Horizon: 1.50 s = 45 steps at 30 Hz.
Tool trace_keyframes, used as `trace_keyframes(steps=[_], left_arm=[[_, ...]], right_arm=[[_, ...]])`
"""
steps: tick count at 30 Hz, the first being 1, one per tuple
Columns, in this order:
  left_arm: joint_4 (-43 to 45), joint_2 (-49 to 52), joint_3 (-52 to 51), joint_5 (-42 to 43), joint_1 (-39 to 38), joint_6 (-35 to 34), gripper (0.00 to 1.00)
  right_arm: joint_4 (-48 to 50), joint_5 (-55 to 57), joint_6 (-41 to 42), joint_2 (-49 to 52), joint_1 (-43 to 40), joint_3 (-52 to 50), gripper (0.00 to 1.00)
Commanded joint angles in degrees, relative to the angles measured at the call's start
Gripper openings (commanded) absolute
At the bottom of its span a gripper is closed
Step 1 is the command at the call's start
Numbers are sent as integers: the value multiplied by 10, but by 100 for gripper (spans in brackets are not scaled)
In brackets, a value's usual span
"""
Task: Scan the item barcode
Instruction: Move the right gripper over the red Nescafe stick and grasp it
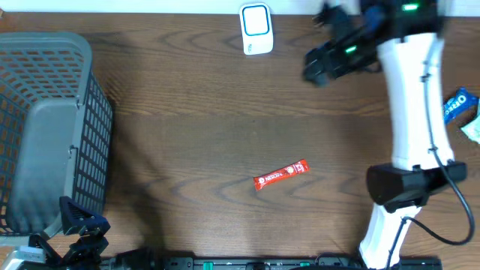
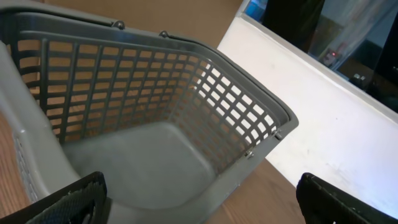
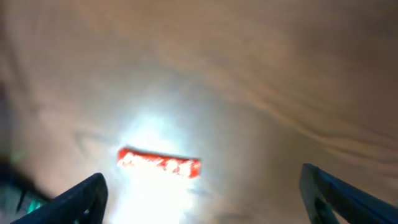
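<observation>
A red snack packet (image 1: 281, 175) is seen lying flat and untouched on the wooden surface (image 1: 187, 135) as the barcode-scanning task stands at its opening step. The right claw (image 1: 321, 66), blurred in the overhead view, is held above the surface with its jaws spread wide and nothing between them. The packet lies well apart from this claw, toward the robot's base. In the right wrist view it is shown ahead of and below the fingers (image 3: 81, 199), washed out by glare. The white-and-blue barcode scanner (image 1: 256, 28) stands near the right claw, to its left, at the far edge of the surface. The left claw (image 2: 202, 180) is likewise spread wide and empty, with the grey plastic basket (image 2: 155, 74) directly in front of it. A blue Oreo pack (image 1: 457, 103) is glimpsed at the right margin, beyond the right arm (image 1: 412, 97). The step in hand is judged to be the reach for the packet, since nothing has been picked up yet. The next move would call for the right claw to be lowered over the packet, lined up across its narrow width and closed, before the printed code could be turned toward the scanner. Which face carries the code cannot be told from these views.
</observation>
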Motion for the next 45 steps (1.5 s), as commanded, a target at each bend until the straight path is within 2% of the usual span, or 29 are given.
trace_keyframes(steps=[1, 4, 8, 13, 18, 26, 31, 34, 35, 39, 42, 45], left_arm=[[1, 0, 1, -3, -2, 10, 98], [1, 0, 1, -3, -2, 10, 98], [1, 0, 1, -3, -2, 10, 98], [1, 0, 1, -3, -2, 10, 98], [1, 0, 1, -3, -2, 10, 98], [1, 0, 1, -3, -2, 10, 98], [1, 0, 1, -3, -2, 10, 98], [1, 0, 1, -3, -2, 10, 98], [1, 0, 1, -3, -2, 10, 98], [1, 0, 1, -3, -2, 10, 98], [1, 0, 1, -3, -2, 10, 98], [1, 0, 1, -3, -2, 10, 98]], right_arm=[[-2, -13, -18, 4, 68, -40, 90], [-2, -5, -18, 4, 123, -62, 91], [-3, 80, 2, 4, 195, -96, 95], [-3, 183, 52, 1, 272, -144, 94], [-3, 210, 64, -21, 315, -202, 92], [5, 243, 130, -150, 335, -385, 93], [67, 277, 169, -205, 335, -473, 92], [107, 307, 168, -213, 335, -524, 93], [145, 329, 168, -213, 334, -559, 99], [224, 373, 144, -212, 334, -636, 99], [259, 353, 134, -212, 334, -667, 99], [277, 288, 80, -212, 334, -673, 99]])
